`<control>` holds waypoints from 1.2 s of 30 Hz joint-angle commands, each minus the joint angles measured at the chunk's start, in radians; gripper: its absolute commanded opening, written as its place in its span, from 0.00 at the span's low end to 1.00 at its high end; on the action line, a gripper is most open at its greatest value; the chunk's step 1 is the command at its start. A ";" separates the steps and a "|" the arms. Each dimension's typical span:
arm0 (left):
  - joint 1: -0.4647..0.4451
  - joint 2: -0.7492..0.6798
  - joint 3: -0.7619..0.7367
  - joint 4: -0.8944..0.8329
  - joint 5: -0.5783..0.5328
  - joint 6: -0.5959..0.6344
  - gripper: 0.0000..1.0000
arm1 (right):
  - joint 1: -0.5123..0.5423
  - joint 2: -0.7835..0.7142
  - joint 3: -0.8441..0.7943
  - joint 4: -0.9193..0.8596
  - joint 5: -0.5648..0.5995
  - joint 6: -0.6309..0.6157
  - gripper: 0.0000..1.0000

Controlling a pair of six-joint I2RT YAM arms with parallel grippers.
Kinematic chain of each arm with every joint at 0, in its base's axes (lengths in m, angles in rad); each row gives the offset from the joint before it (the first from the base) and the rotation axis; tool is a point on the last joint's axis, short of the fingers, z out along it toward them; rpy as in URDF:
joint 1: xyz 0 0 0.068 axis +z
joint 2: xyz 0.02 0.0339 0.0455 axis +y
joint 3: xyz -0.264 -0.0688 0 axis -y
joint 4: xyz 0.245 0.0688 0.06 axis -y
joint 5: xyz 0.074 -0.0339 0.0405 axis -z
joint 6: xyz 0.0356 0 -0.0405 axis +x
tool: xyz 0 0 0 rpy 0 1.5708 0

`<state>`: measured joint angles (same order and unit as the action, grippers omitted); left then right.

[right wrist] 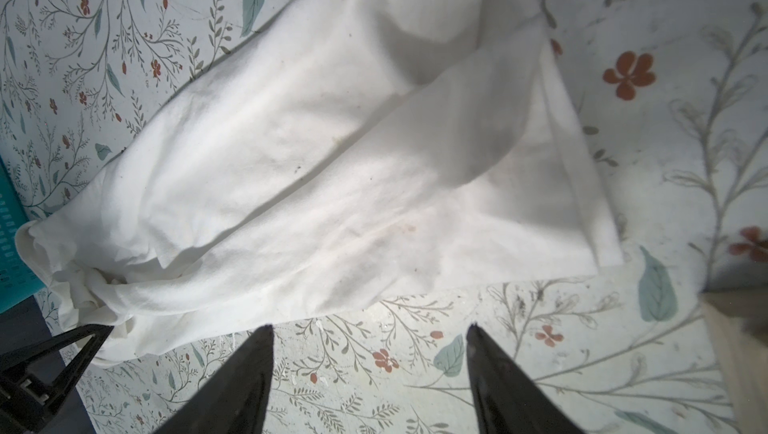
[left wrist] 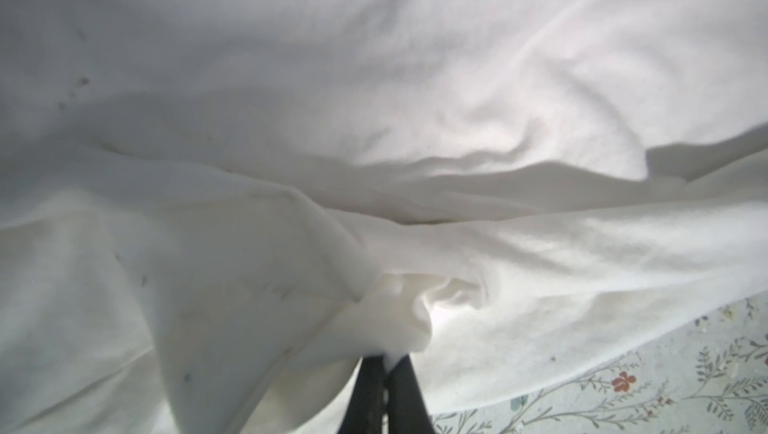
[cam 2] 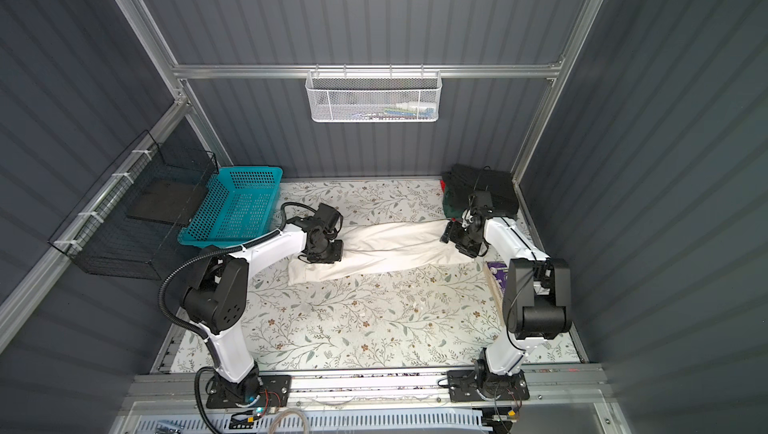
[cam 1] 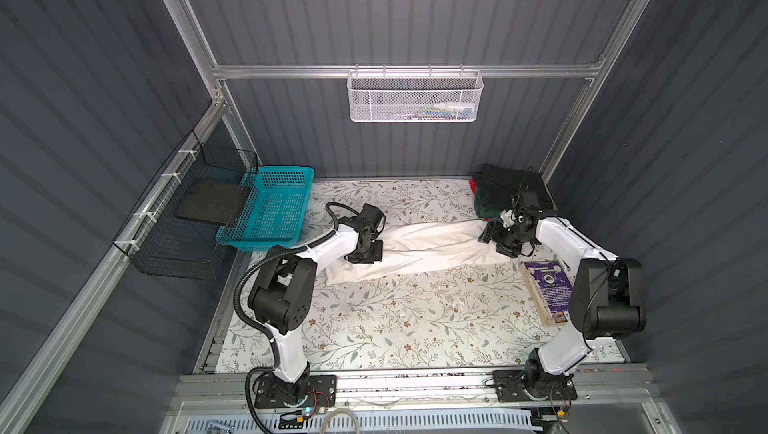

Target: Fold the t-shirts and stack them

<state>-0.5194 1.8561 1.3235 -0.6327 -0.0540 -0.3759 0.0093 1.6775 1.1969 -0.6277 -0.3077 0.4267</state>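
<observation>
No text is showing clearly enough to read. The flat purple printed cardboard package (cam 1: pixel 547 286), lying on the right side of the scene, is carrying white lettering too small and blurred to make out.

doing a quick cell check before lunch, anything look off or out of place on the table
Two things. A purple printed package lies flat at the right edge of the table, not laundry. The off-white t-shirt lies as a crooked, wrinkled band, one end bunched in the shut left tool.
</observation>
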 commanded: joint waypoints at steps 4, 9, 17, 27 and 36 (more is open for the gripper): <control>-0.004 0.030 0.078 -0.018 -0.092 0.037 0.00 | 0.006 0.021 -0.002 0.003 -0.009 0.018 0.74; -0.004 0.072 0.157 0.004 -0.098 0.016 0.00 | 0.007 0.032 -0.004 0.006 -0.013 0.025 0.73; 0.008 0.153 0.229 0.042 -0.098 -0.017 0.00 | 0.006 0.040 0.014 -0.009 -0.017 0.026 0.73; 0.057 0.248 0.335 0.044 -0.124 -0.073 0.09 | 0.009 0.051 -0.004 0.000 -0.018 0.040 0.72; 0.102 0.136 0.289 0.131 -0.176 -0.063 0.80 | 0.020 0.058 0.007 -0.008 -0.054 0.047 0.71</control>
<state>-0.4225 2.0811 1.6249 -0.5381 -0.1818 -0.4526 0.0196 1.7172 1.1969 -0.6209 -0.3481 0.4667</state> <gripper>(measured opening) 0.766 0.714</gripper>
